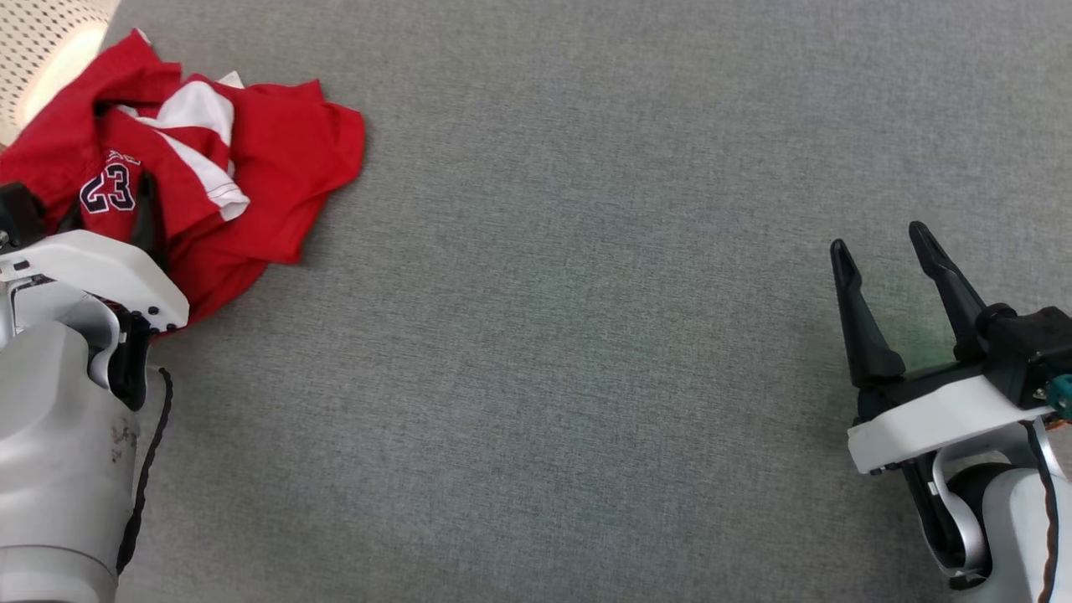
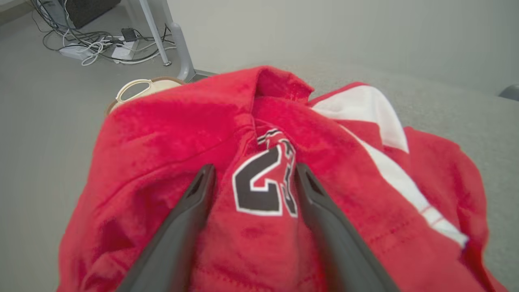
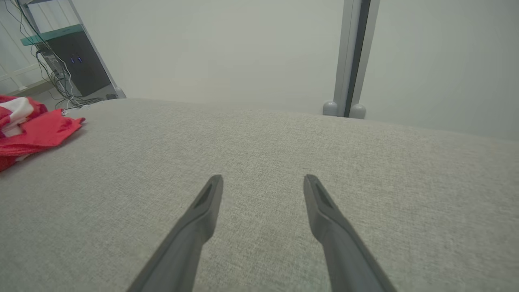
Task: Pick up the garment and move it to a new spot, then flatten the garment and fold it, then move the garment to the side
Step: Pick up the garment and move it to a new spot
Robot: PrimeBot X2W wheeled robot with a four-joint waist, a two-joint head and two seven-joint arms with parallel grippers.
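Surface [image 1: 586,377]: grey woven cloth, fine-grained, flat. Garment [image 1: 268,159] is found crumpled at the far left, just beside a cream perforated basket [image 1: 38,50]. It is a soft red jersey knit with white panels, stitched edges and a black "23" outlined in white. Left gripper [image 2: 251,174] is held over the number, dark tapered fingers spread wide, nothing clasped. Right gripper [image 1: 879,239] is seen at the near right, spread wide, empty, well apart from the garment.
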